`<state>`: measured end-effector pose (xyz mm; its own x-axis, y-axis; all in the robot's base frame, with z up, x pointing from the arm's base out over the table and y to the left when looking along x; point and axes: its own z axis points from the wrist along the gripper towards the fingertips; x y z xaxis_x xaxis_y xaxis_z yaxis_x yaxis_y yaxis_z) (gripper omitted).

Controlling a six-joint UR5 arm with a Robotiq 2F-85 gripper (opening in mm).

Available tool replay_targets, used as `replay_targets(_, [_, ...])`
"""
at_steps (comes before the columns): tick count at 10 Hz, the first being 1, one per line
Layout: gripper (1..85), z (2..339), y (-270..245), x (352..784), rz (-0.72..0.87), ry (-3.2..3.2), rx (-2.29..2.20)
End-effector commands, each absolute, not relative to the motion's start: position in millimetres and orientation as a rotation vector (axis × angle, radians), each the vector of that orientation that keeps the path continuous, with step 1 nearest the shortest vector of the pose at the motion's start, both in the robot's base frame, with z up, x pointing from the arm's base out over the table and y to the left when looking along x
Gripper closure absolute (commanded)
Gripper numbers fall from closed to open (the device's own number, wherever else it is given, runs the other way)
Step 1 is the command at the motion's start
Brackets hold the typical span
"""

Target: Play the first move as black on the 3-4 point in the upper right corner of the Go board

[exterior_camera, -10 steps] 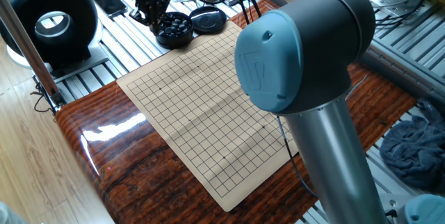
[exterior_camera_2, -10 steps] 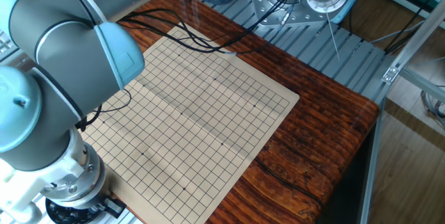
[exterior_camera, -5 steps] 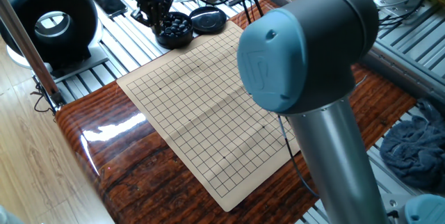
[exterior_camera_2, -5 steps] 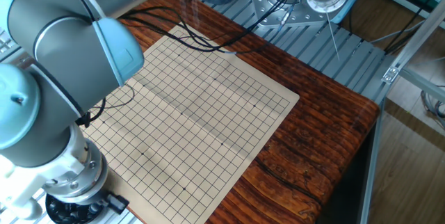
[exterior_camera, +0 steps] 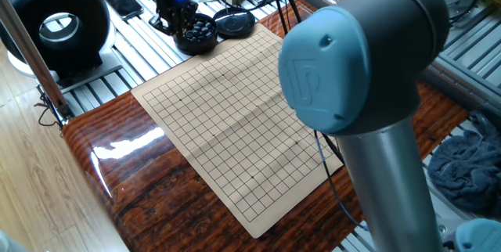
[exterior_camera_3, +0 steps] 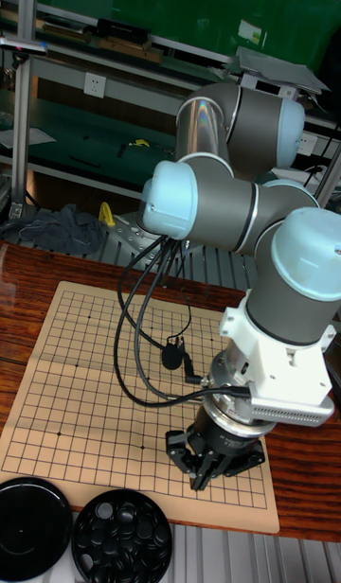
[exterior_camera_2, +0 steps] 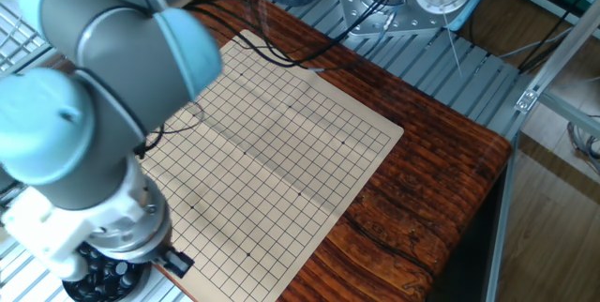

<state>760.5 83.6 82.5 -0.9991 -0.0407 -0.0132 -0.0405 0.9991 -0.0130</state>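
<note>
The Go board (exterior_camera: pixel 227 119) lies bare, with no stone on its grid. A round black bowl (exterior_camera_3: pixel 121 538) full of black stones (exterior_camera: pixel 197 30) stands at the board's near edge. My gripper (exterior_camera_3: pixel 202 474) hangs just above the board's edge, right of the bowl, with its fingers pointing down and drawn close together. No stone shows between them, and I cannot tell whether they hold one. In one fixed view the gripper (exterior_camera: pixel 174 16) is beside the bowl. The 3-4 point is one of the bare crossings near the board's far right corner (exterior_camera_2: pixel 380 133).
A black lid (exterior_camera_3: pixel 33 526) lies left of the bowl. Black cables (exterior_camera_3: pixel 142 356) hang from the arm over the board. The arm's big joints (exterior_camera: pixel 360 56) hide part of the board. A grey cloth (exterior_camera: pixel 466 166) and a black ring-shaped device (exterior_camera: pixel 59 25) lie off the board.
The arm's elbow has swung a little to the right. The gripper has risen slightly from the bowl, and more of the bowl now shows.
</note>
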Motion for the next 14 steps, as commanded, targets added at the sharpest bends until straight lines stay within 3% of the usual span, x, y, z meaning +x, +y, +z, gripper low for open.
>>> replay_targets(1, [84.3,77.0,89.2,749.8,-0.066,3.133,-0.057])
replay_targets(3, [84.3,74.2,95.1,737.3,-0.044,3.173,-0.049])
replay_targets(7, [84.3,59.0,90.8,717.0,-0.162,3.197,-0.025])
replay_targets(11, [84.3,57.7,122.8,717.6,0.032,3.197,0.133])
replay_targets(14, [84.3,57.4,128.4,724.8,0.072,3.172,0.168])
